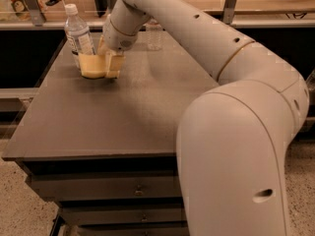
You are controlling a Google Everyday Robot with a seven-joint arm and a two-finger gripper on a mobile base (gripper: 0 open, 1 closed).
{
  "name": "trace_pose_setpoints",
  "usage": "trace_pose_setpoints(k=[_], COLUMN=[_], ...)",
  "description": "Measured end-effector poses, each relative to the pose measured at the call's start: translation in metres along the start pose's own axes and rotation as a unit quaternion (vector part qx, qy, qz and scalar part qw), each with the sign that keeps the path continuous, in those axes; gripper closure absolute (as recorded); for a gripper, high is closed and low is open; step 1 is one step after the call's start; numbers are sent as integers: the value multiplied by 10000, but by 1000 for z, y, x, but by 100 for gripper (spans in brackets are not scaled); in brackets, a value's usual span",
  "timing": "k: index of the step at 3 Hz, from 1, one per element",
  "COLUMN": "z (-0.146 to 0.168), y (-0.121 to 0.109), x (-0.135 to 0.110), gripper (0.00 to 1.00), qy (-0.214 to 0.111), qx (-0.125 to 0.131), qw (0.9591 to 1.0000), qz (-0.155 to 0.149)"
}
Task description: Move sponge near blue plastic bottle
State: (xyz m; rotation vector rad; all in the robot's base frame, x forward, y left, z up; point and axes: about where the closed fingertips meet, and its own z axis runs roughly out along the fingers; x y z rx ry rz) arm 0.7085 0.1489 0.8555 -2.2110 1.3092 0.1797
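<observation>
The pale yellow sponge (91, 66) is at the far left of the dark table (123, 112), low at the tabletop. It is right beside the foot of the blue plastic bottle (78, 33), which stands upright with a white cap and a printed label. My gripper (107, 66) reaches down from the white arm and is opening at the sponge's right side. One finger (114, 65) shows in front. Whether the sponge touches the bottle or rests on the table I cannot tell.
A slimmer clear bottle (153, 35) stands at the table's far edge, partly behind my arm. A shelf rail (44, 24) with items runs behind the table. My arm's big white links (236, 146) fill the right side. Drawers (113, 188) sit under the tabletop.
</observation>
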Motion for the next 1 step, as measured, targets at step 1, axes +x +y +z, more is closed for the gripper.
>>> trace_pose_setpoints(k=[1], z=[7], y=[0], x=[7], gripper=[59], qy=[87], qx=[-247], qw=[9996], qz=[-77])
